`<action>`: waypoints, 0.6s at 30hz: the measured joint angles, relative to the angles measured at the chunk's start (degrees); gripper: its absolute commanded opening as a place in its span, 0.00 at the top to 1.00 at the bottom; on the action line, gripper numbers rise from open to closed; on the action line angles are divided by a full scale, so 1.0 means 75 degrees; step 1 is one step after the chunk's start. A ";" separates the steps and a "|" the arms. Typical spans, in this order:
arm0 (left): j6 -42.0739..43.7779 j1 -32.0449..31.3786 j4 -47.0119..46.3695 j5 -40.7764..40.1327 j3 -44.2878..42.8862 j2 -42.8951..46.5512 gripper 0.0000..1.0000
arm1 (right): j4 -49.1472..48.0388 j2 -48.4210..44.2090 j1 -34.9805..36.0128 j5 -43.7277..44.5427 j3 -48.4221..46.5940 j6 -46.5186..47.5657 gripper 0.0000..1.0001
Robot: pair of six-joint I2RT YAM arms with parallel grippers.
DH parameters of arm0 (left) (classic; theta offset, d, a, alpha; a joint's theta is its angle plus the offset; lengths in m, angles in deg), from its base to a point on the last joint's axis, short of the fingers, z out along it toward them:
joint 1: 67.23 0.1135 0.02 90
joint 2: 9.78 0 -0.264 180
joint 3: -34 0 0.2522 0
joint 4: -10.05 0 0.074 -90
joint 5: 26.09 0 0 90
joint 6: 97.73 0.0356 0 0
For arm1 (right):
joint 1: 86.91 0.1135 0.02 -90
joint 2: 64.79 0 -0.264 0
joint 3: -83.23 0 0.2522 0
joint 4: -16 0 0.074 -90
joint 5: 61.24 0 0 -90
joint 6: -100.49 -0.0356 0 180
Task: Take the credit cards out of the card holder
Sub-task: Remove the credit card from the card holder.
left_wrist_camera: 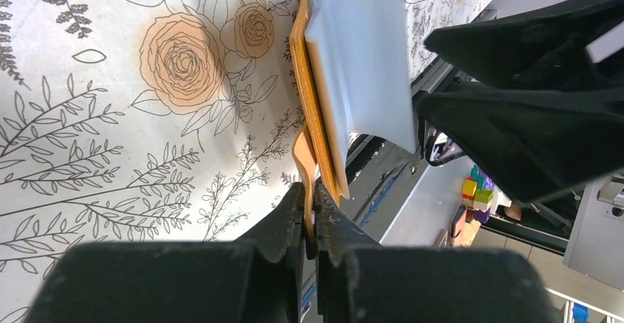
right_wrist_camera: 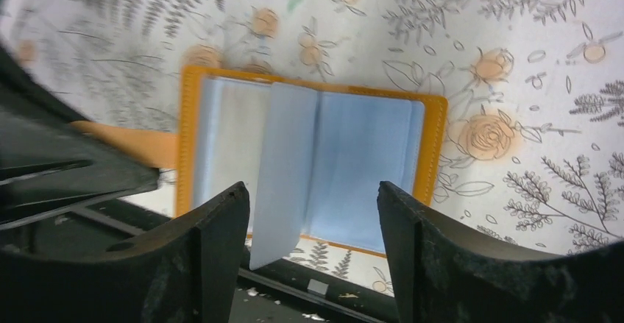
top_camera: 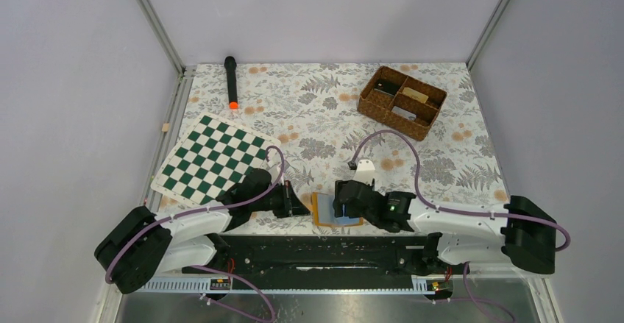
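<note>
The orange-tan card holder (top_camera: 321,213) lies open at the table's near edge, with pale blue inner pockets (right_wrist_camera: 368,161). A light blue page stands up from its middle fold; it also shows in the left wrist view (left_wrist_camera: 368,65). I cannot make out a beige card. My left gripper (left_wrist_camera: 310,205) is shut on the holder's orange tab (right_wrist_camera: 132,146) at its left side. My right gripper (right_wrist_camera: 313,198) is open just above the holder's near edge, its fingers either side of the standing page and not touching it.
A brown wicker compartment basket (top_camera: 402,101) stands at the back right. A green-and-white chessboard mat (top_camera: 210,157) lies at the left. A black stick with an orange tip (top_camera: 231,82) lies at the back left. The black base rail (top_camera: 324,249) runs just below the holder.
</note>
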 measured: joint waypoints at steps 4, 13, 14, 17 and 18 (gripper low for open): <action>0.0009 0.0000 0.0064 -0.0006 0.0000 0.0017 1.00 | -0.0428 -0.0525 0.0003 -0.0213 0.0003 0.0166 0.34; 0.0006 0.0000 0.0085 -0.0009 0.0000 0.0017 1.00 | -0.2294 -0.0192 0.0026 -0.1169 0.0184 0.0341 0.58; 0.0006 0.0000 0.0087 -0.0009 0.0000 0.0017 1.00 | -0.2489 -0.0058 0.0026 -0.1274 0.0189 0.0341 0.51; 0.0006 0.0000 0.0087 -0.0012 0.0000 0.0050 1.00 | -0.2570 0.0332 0.0032 -0.1364 0.0105 0.0329 0.32; 0.0006 0.0000 0.0082 -0.0012 0.0000 0.0061 1.00 | -0.2500 0.0481 0.0032 -0.1358 0.0047 0.0338 0.30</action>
